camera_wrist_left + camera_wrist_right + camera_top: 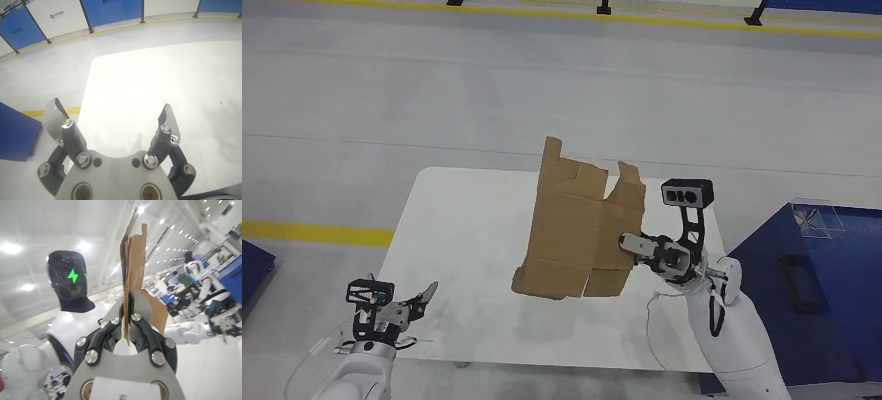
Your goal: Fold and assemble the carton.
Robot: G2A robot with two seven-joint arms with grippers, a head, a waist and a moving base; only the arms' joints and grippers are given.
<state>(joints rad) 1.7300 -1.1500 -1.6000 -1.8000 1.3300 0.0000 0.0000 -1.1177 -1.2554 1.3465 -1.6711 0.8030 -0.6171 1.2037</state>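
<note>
Brown corrugated-cardboard carton (pixel 577 235), flat and unassembled, hangs clear above the white table (pixel 457 240), one edge clamped tight in the right gripper (pixel 128 296), likely to free its flaps for opening, while the left gripper (pixel 111 108) sits over the table's near corner, fingers spread wide and empty.

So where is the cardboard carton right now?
In the top view the flat carton is held up over the right half of the white table, one edge pinched in the right gripper, far from the left gripper.
</note>
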